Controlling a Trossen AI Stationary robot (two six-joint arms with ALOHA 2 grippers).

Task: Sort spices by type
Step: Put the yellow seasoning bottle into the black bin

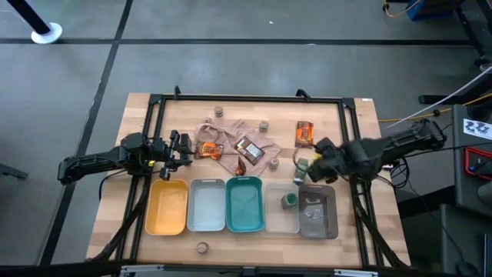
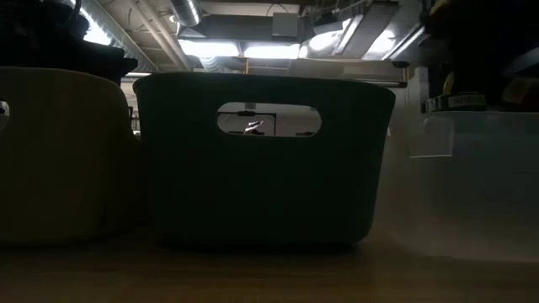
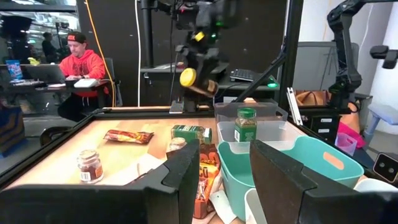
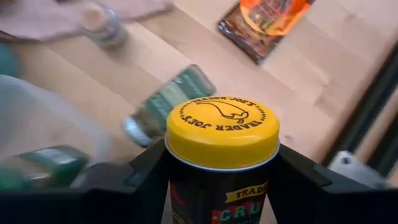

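My right gripper (image 1: 306,168) is shut on a yellow-lidded jar (image 4: 222,130), held in the air over the table's right part beyond the clear tray (image 1: 282,219); the left wrist view shows this jar (image 3: 188,76) too. A green-lidded jar (image 1: 289,201) stands in the clear tray. A green jar (image 4: 168,99) lies on its side on the wood. Tan-lidded jars (image 1: 219,111) and orange-brown packets (image 1: 305,132) lie on and around the beige-pink cloth (image 1: 231,138). My left gripper (image 1: 181,150) waits open at the left, its gripper (image 3: 224,180) facing right. My right gripper pinches the yellow-lidded jar between its two fingers (image 4: 149,168) on the jar's body just below the lid (image 4: 217,186), one finger on each side. The jar is lifted clear of the table and tilted, its lid turned toward the table's left side.
Five trays stand in a row near the front edge: yellow (image 1: 167,223), pale grey (image 1: 206,223), teal (image 1: 244,223), clear, and grey (image 1: 317,227). One jar (image 1: 202,248) stands alone in front of them. A black frame (image 1: 154,108) borders the work area. A person in red (image 3: 81,68) sits beyond the table.
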